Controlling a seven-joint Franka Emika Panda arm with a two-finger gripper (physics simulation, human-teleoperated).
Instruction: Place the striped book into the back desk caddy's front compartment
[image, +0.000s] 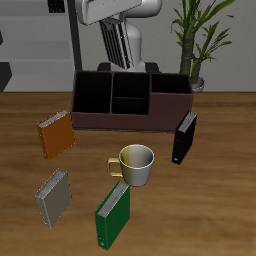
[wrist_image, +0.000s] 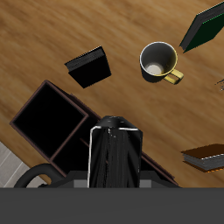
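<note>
reddish-brown desk caddy (image: 130, 117), orange book (image: 57, 134), green book (image: 113, 218), black book (image: 185, 138), cream mug (image: 136, 165)

The worktop (image: 20, 150) looks like brown wood with long grain lines and a soft shine. The desk caddy (image: 125, 122) has dull reddish-brown walls and flat black inside. The mug (image: 137, 165) looks smooth and a little shiny, cream outside, with a yellow handle. The black book (image: 185, 138) has a smooth dark cover. The grey book (image: 54, 198) looks speckled and matt.
</note>
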